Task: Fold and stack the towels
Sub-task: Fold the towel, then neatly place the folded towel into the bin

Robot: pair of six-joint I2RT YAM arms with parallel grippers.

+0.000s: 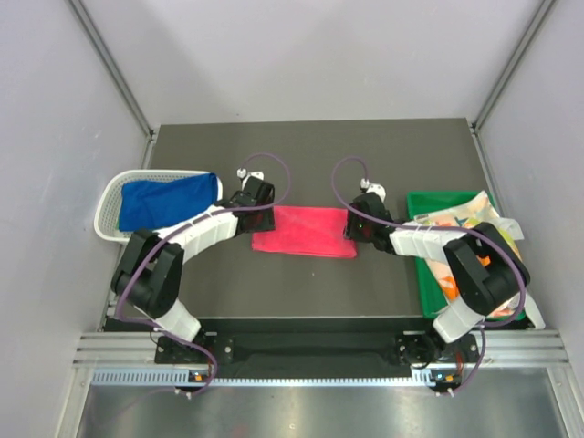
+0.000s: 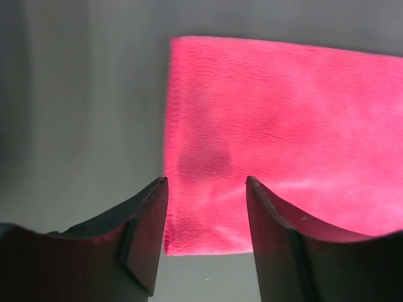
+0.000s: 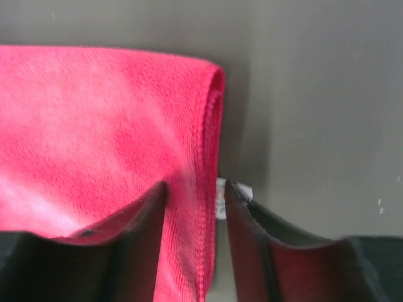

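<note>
In the overhead view, at the left edge of the table, I have the white mesh basket (image 1: 109, 214) with 1 blue towel (image 1: 164, 201) lying flat in it, folded as far as I can judge. Moving right, the left gripper (image 2: 206, 217) hovers over the left end of the pink-red towel (image 1: 306, 231). Its jaws stand roughly half apart, with nothing in them and the cloth lying flat below. That towel sits mid-frame as a neat folded rectangle on the dark table (image 1: 301, 292). The right gripper (image 3: 195, 207) is at the towel's right end, jaws parted either side of the doubled edge, and I see no pinch on it. At the right edge, the green tray (image 1: 424, 203) carries a loose heap of printed and orange towels (image 1: 465, 219). My read is that the pink-red towel is folded at least once and may need another fold. The stack has begun with the blue one, and the tray's heap remains.
</note>
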